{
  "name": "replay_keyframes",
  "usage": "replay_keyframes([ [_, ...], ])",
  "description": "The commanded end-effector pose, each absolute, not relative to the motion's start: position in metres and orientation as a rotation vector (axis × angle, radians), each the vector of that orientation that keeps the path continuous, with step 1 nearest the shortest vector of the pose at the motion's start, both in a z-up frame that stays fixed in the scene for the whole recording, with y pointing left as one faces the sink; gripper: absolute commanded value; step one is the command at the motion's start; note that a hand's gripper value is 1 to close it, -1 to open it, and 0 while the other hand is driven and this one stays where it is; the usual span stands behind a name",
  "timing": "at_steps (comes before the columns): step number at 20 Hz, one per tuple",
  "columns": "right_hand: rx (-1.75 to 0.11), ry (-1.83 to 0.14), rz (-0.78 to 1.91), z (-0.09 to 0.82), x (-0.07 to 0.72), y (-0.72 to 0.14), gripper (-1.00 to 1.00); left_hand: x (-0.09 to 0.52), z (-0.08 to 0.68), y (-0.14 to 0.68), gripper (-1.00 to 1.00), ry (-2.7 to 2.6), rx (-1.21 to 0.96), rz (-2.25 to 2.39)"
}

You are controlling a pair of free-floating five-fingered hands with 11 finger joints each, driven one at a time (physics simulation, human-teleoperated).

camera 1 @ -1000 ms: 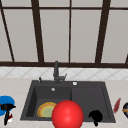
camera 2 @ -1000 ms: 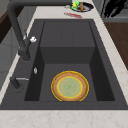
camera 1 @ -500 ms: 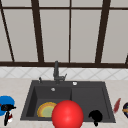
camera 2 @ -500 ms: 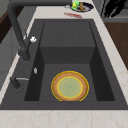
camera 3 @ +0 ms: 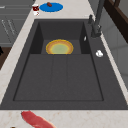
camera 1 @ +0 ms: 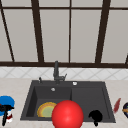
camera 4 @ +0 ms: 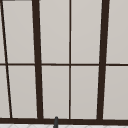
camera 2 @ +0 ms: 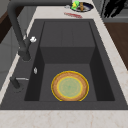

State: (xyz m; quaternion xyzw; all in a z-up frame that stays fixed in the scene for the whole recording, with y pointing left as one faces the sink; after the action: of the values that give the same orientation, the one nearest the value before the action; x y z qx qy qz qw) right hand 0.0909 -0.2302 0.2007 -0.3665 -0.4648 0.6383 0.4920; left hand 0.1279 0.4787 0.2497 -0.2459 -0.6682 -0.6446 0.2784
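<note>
The left hand (camera 1: 5, 112) hangs at the counter's left edge, over the blue plate (camera 1: 6, 102); whether it grips anything I cannot tell. The right hand (camera 1: 95, 117) hovers at the sink's (camera 1: 87, 98) front rim, seemingly curled, holding nothing. A yellow plate (camera 2: 70, 86) lies in the sink's left basin.

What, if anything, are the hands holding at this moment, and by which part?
Nothing is visibly held. The left hand hovers by the blue plate; the right hand hangs over the sink's front rim.
</note>
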Motion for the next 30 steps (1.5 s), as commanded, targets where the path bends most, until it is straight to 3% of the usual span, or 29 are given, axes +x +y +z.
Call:
replay_keyframes([
  [1,-0.890,-1.128,1.549,0.201,0.091,-0.230,0.00,0.129,0.243,0.475,-1.00,-1.788,-0.658,-1.734],
  [20,-0.890,-1.128,1.549,0.201,0.091,-0.230,0.00,0.151,0.200,0.497,-1.00,-1.816,-0.683,-1.706],
  [21,-0.890,-1.128,1.549,0.201,0.091,-0.230,0.00,0.152,0.199,0.498,1.00,-1.818,-0.679,-1.711],
  [30,-0.890,-1.128,1.549,0.201,0.091,-0.230,0.00,0.166,0.201,0.497,1.00,-1.928,-0.542,-1.807],
])
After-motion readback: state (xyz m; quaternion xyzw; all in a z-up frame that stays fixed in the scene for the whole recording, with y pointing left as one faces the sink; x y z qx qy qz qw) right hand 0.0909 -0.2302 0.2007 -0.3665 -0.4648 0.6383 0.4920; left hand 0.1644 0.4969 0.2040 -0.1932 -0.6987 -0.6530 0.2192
